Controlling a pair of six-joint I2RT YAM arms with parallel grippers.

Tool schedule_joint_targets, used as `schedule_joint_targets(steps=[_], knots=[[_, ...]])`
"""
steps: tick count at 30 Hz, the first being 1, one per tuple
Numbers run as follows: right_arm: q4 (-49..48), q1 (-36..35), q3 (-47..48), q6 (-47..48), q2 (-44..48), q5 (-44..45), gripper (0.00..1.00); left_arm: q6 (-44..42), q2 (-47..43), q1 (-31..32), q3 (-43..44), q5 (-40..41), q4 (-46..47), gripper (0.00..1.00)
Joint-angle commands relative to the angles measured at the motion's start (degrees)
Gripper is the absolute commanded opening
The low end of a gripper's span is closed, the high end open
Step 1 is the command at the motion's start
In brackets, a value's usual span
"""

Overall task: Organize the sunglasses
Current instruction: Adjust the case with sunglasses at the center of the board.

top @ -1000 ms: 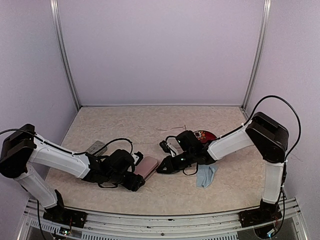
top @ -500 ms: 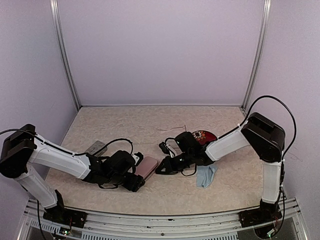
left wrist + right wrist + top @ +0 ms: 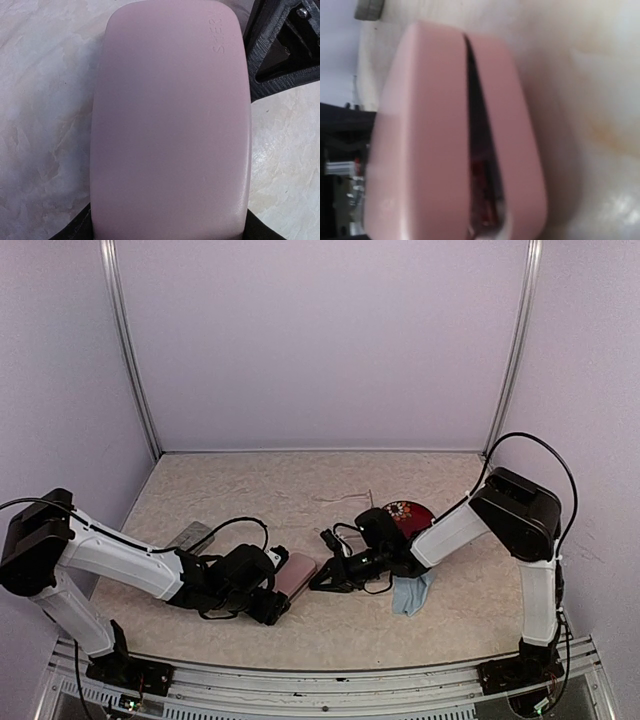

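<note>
An oblong pink case [image 3: 298, 574] lies between both arms. My left gripper [image 3: 277, 593] is shut across its near end, and in the left wrist view the case [image 3: 170, 125] fills the frame with a black finger [image 3: 75, 231] at each lower corner. My right gripper [image 3: 323, 579] sits low at the case's right end; whether its fingers are open or shut cannot be told. The right wrist view shows the case [image 3: 430, 140] end-on, its lid slightly ajar, with the red sunglasses [image 3: 490, 200] glinting in the gap. The pale sunglasses [image 3: 352, 499] lie further back.
A light-blue cloth [image 3: 410, 592] lies under the right forearm. A dark red flowered pouch [image 3: 410, 513] sits behind that arm. A grey case [image 3: 192, 536] rests at the left. Cables loop over both wrists. Walls close the table on three sides.
The right arm has slid slightly left and lower, bringing its gripper closer against the pink case's end. The left arm and the case have barely moved.
</note>
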State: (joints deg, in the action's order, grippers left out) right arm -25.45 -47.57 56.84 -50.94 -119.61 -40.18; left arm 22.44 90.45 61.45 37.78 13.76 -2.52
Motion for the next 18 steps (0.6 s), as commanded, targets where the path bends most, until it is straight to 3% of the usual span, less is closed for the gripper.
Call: schedule_joint_targets(steps=[1, 5, 18], knots=[[-13.17, 1.23, -1.89, -7.45, -2.02, -3.37, 0.13, -2.24, 1.13, 1.55, 1.0, -2.64, 0.33, 0.45], [-19.09, 1.82, -3.48, -11.53, -2.86, -5.28, 0.13, -2.22, 1.3, 1.6, 0.89, -2.52, 0.46, 0.45], [-16.48, 2.03, -4.1, -11.08, -0.54, -2.72, 0.13, -1.78, 1.62, 1.57, 0.98, -2.31, 0.59, 0.45]])
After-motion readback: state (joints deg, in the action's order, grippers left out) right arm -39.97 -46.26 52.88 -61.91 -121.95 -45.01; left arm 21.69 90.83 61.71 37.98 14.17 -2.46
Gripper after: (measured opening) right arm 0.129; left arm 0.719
